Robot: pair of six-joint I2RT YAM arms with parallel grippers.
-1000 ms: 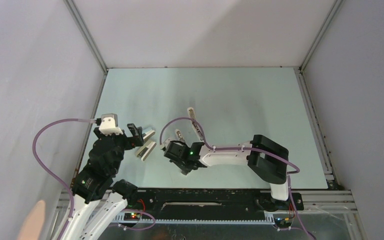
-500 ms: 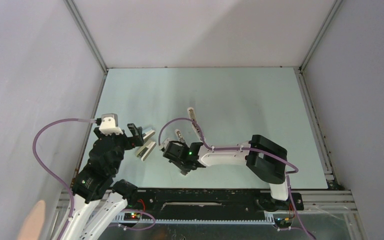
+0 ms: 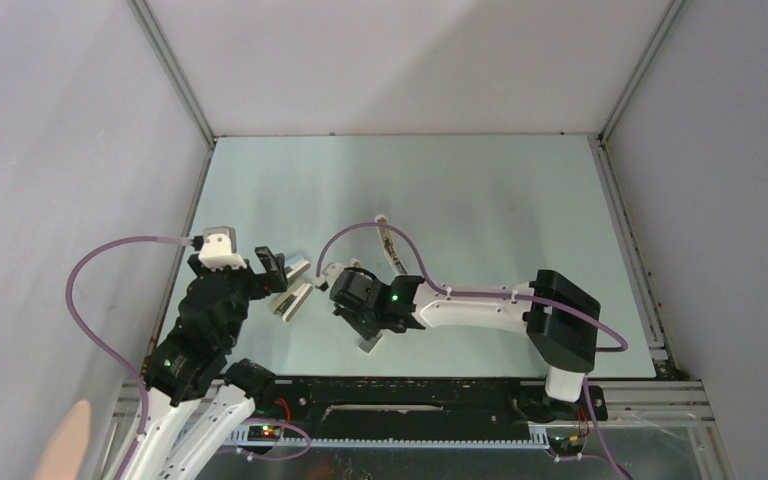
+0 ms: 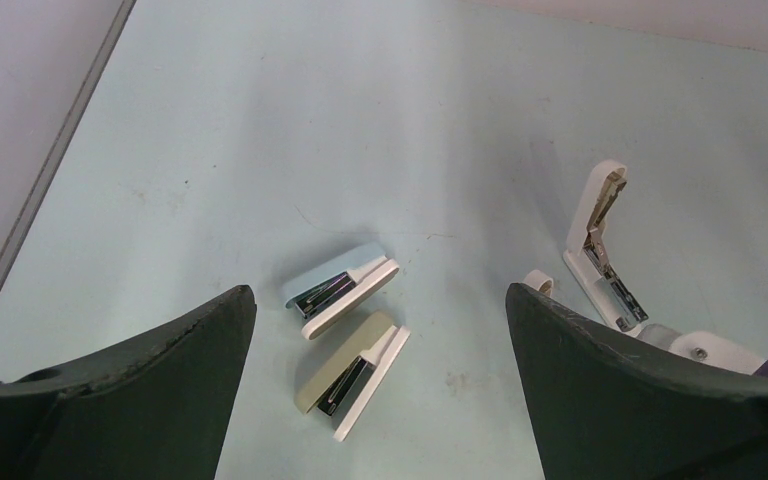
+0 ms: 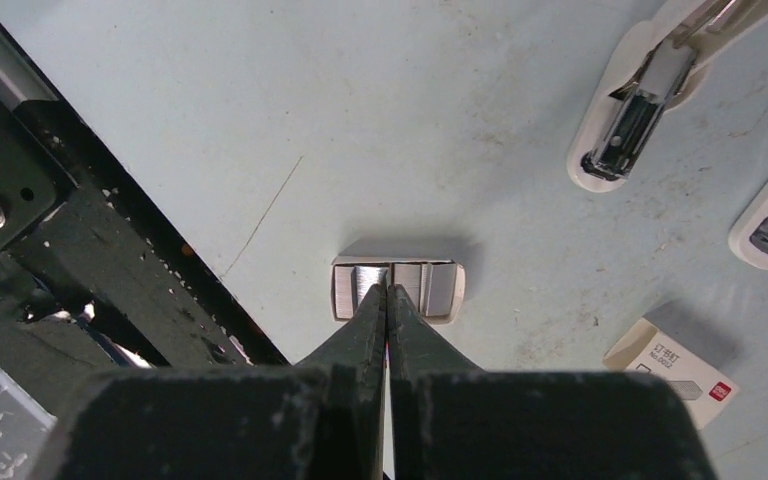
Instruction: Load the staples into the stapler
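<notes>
Grey staples (image 5: 436,288) beneath closed right tool (image 5: 388,293)

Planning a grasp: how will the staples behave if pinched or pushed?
The staples lie flat and low on the smooth table, so they will probably slide, not tip or roll. Shiny metal with thin edges: likely slippery to pinch. Probably stiff, yet might snap if pressed mid-length, where the shut right hand sits.
</notes>
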